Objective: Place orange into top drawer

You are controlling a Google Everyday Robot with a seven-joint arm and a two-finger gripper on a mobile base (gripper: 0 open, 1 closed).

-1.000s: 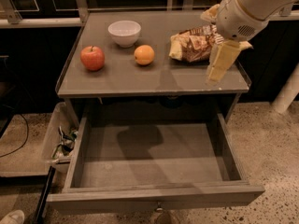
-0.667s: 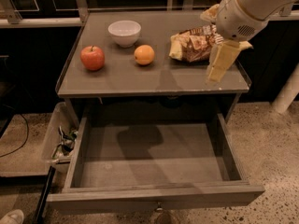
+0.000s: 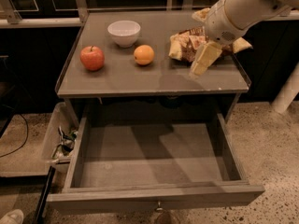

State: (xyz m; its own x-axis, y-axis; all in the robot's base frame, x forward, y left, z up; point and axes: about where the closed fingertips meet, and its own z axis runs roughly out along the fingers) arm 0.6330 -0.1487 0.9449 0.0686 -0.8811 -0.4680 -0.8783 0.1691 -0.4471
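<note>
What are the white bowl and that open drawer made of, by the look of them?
The bowl: likely ceramic or plastic, smooth plain white. The top drawer: perhaps painted metal or laminate, flat matte grey. The gripper hangs over the right of the tabletop.

Red apple (image 3: 92, 58), white bowl (image 3: 124, 32), crumpled snack bag (image 3: 181, 46) on grey tabletop (image 3: 140, 80), cluttered bin (image 3: 52, 136) lower left

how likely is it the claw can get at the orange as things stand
Probably yes. The claw hangs above the tabletop by the snack bag; the orange sits in the open, apart from the bowl and apple, with only bare tabletop between it and the claw.
</note>
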